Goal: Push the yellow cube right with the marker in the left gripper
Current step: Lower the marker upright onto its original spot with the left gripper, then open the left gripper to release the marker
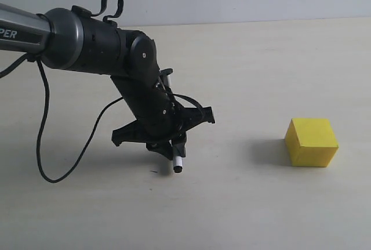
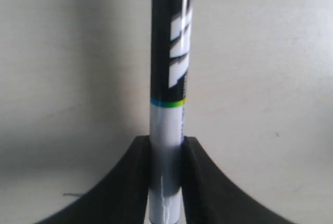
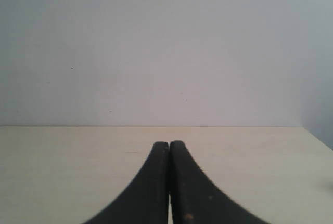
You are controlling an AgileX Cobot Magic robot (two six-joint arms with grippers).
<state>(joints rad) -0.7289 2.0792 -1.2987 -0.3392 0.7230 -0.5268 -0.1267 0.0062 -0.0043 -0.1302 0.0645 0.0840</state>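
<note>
Fingers (image 2: pixel 122 182) of left gripper (image 1: pixel 169 144) clamped on the marker (image 2: pixel 167 78) at its white barrel. Marker nearly level, crosswise to the fingers, one end toward the exterior camera, and close to the table (image 1: pixel 243 53); contact cannot be told. Yellow cube (image 1: pixel 312 141) rests on the table well apart, to the right of the tip in the exterior view, nothing between. Judgement: a straight rightward sweep with the marker kept low should meet its near face. Right gripper (image 3: pixel 169 151) pressed together, empty, absent from the exterior view.

Silver arm tube (image 1: pixel 20 26) lettered "PER" at ten o'clock; black wrist (image 1: pixel 110 47); black cable (image 1: pixel 47 96) looping at eight o'clock; winged black left pincer (image 1: pixel 169 145); right pincer (image 3: pixel 169 146) matte black.
</note>
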